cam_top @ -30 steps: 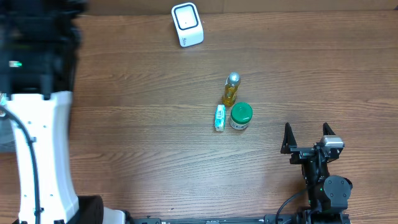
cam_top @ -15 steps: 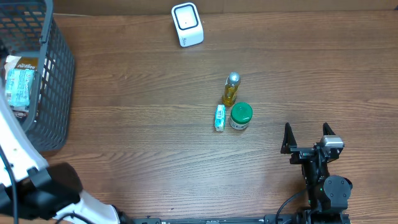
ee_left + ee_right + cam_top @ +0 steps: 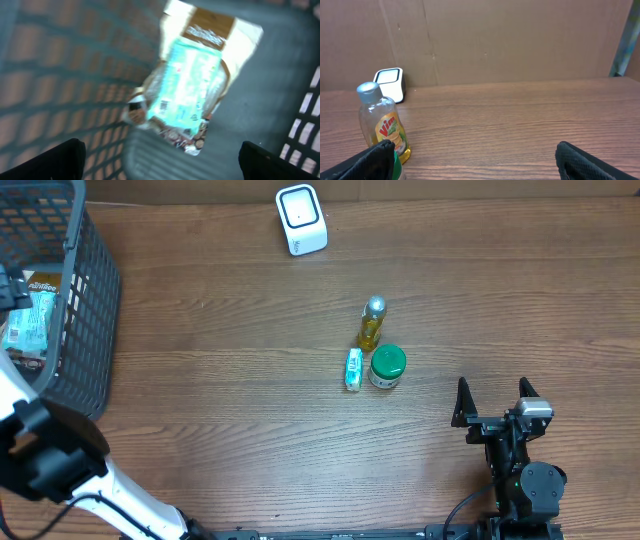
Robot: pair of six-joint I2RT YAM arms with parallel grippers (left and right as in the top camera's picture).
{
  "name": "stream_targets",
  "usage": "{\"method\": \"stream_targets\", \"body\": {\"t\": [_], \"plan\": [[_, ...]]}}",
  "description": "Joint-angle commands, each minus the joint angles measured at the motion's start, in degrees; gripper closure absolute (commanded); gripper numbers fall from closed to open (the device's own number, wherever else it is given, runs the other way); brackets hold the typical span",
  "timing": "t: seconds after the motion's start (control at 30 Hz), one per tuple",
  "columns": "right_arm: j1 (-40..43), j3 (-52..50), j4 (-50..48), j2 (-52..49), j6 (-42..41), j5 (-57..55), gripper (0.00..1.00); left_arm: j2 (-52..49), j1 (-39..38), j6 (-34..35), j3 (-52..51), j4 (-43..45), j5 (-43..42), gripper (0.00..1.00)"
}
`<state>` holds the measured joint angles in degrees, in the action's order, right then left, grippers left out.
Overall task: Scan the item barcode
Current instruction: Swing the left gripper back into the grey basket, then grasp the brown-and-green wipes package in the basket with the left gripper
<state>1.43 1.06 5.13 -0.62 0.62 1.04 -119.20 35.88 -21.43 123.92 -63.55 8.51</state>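
The left fingers (image 3: 50, 160) stand spread wide with nothing between them; ahead of them, untouched, a brown-and-teal packet (image 3: 192, 95) lies tilted on the floor of a dark mesh basket (image 3: 300, 115); the right fingers (image 3: 365, 160) are likewise wide apart and empty, low over the desk (image 3: 250, 420); ahead to their left stands a yellow bottle (image 3: 382, 125), a green-lidded jar (image 3: 387, 365) and a small teal tube (image 3: 353, 368) just beside it; farther beyond sits the white scanner (image 3: 390, 84).
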Motion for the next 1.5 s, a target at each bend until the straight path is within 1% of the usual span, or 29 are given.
{"method": "stream_targets", "body": {"t": [0.0,0.27,0.4,0.5,0.7,0.77,0.87,0.9,1.27,1.4,1.47], "plan": [[0.2,-0.61,-0.31,0.46,-0.22,-0.57,0.0,-5.33,0.11,-5.92,0.7,0.07,-3.89,0.01],[0.2,-0.61,-0.31,0.46,-0.22,-0.55,0.0,-10.58,0.22,-10.1,0.7,2.97,-4.11,0.01],[0.2,-0.61,-0.31,0.46,-0.22,-0.57,0.0,-12.5,0.83,-10.12,0.7,5.2,-4.39,0.0],[0.2,-0.61,-0.31,0.46,-0.22,-0.55,0.0,-13.64,1.68,-10.58,0.7,5.88,-6.19,0.0],[0.2,-0.61,-0.31,0.46,-0.22,-0.57,0.0,-15.1,4.98,-10.78,0.7,6.88,-11.87,0.0],[0.2,-0.61,-0.31,0.46,-0.22,-0.57,0.0,-15.17,6.08,-10.95,0.7,7.39,-14.88,0.0],[0.2,-0.61,-0.31,0.46,-0.22,-0.57,0.0,-15.19,7.37,-13.27,0.7,7.45,-21.81,0.0],[0.2,-0.61,-0.31,0.46,-0.22,-0.55,0.0,-15.19,7.67,-13.33,0.7,7.61,-22.67,0.0],[0.2,-0.61,-0.31,0.46,-0.22,-0.55,0.0,-16.63,7.56,-14.86,0.7,8.55,-22.53,0.0],[0.2,-0.61,-0.31,0.46,-0.22,-0.55,0.0,-18.18,7.5,-14.84,0.7,9.35,-20.06,0.0],[0.2,-0.61,-0.31,0.46,-0.22,-0.57,0.0,-18.88,7.48,-14.84,0.7,10.43,-20.2,0.0]]}}
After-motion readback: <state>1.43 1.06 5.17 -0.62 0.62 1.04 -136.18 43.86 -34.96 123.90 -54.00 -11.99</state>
